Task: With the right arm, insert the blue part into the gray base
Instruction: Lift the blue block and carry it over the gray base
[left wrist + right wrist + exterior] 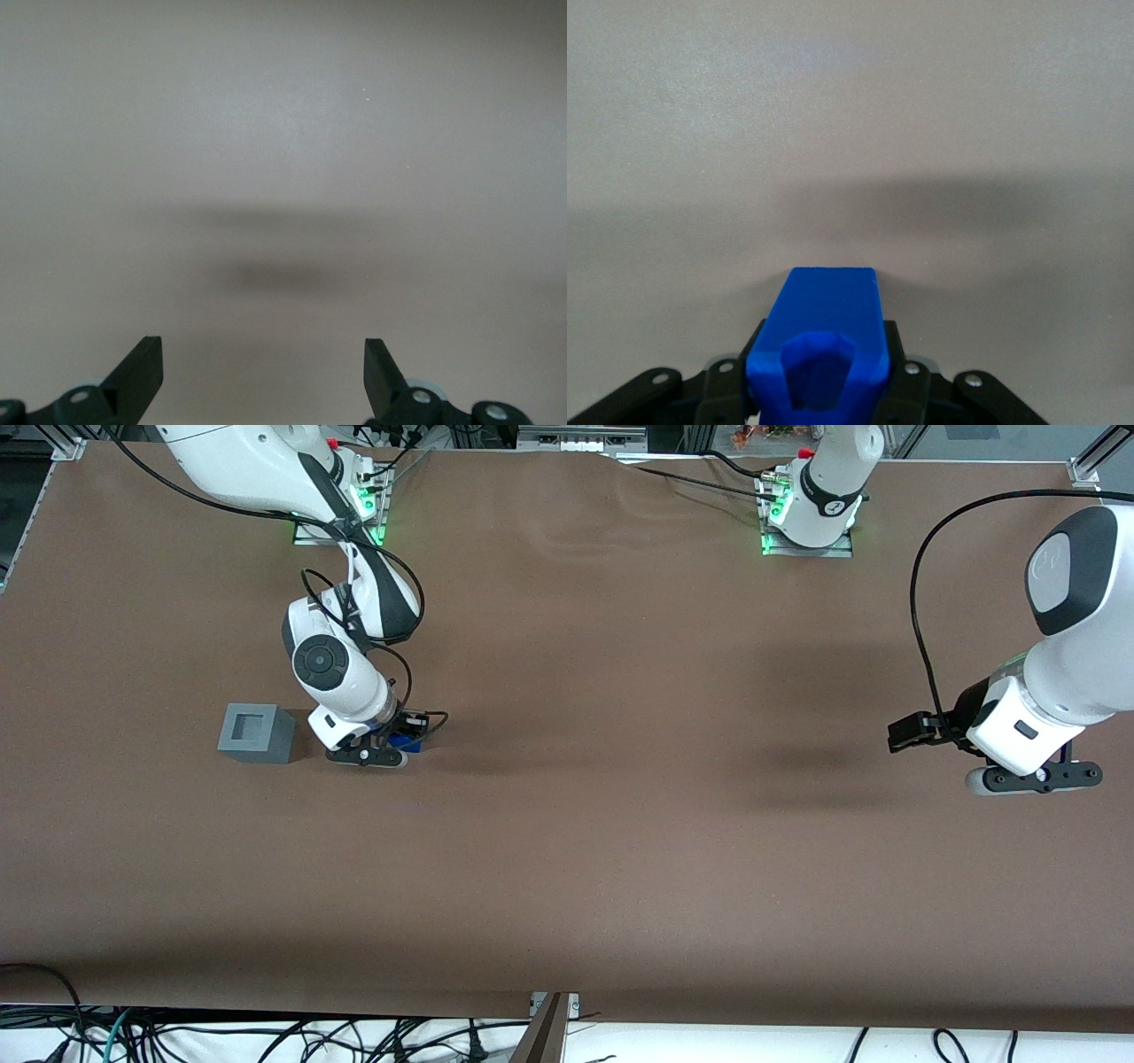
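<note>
Blue part (822,341) sits pinched in the right arm's tool (400,742), low over the counter (620,850) just beside the gray base (256,732) (recess empty). Grasping looks done; carrying across and inserting remain.

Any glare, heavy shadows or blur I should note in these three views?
Front view: even light, no glare; soft shadows on the brown table, sharp small matte gray cube base. Right wrist view: bright-blue plastic part between the right arm's hand is sharp, with a broad dim shadow on the table. Left wrist view: hazy, washed-out table with a smeared shadow.
</note>
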You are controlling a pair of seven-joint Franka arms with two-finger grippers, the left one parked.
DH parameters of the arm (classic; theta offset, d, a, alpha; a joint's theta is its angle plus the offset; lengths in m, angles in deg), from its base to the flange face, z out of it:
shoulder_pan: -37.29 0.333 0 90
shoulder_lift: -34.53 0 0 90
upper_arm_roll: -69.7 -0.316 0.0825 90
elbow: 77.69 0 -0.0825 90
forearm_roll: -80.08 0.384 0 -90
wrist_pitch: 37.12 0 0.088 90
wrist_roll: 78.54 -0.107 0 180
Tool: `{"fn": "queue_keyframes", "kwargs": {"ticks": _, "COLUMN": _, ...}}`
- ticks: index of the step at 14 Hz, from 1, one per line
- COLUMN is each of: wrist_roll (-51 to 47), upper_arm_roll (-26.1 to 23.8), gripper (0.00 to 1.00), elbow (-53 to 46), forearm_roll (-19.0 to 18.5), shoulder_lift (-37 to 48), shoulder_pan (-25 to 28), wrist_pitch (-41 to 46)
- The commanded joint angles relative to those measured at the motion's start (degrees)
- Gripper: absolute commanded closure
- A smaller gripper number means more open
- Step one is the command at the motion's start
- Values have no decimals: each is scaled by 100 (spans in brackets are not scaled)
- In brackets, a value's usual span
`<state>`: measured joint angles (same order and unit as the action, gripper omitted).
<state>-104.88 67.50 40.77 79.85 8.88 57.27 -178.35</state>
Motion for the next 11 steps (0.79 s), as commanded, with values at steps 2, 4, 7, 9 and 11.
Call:
{"fn": "queue_keyframes", "kwargs": {"ticks": 2, "wrist_roll": 94, "upper_arm_roll": 35, "gripper": 75, "elbow": -191, "forearm_roll": 14, "shoulder_lift": 269, "shoulder_pan": 24, "wrist_pitch": 331}}
{"fn": "queue_keyframes", "kwargs": {"ticks": 4, "wrist_roll": 269, "upper_arm_roll": 70, "gripper": 75, "elbow": -664, "forearm_roll": 14, "shoulder_lift": 463, "shoulder_pan": -3, "wrist_pitch": 1313}}
{"fn": "queue_keyframes", "kwargs": {"ticks": 7, "wrist_roll": 786, "upper_arm_roll": 403, "gripper": 75, "elbow": -1306, "forearm_roll": 41, "shoulder_lift": 692, "shoulder_pan": -3, "wrist_pitch": 2554}}
{"fn": "queue_keyframes", "kwargs": {"ticks": 9, "wrist_roll": 1191, "upper_arm_roll": 736, "gripper": 75, "elbow": -1536, "forearm_roll": 49, "shoulder_lift": 841, "shoulder_pan": -12, "wrist_pitch": 2977}}
{"fn": "queue_keyframes", "kwargs": {"ticks": 11, "wrist_roll": 1456, "upper_arm_roll": 1140, "gripper": 75, "elbow": -1773, "forearm_roll": 49, "shoulder_lift": 921, "shoulder_pan": -12, "wrist_pitch": 3355}}
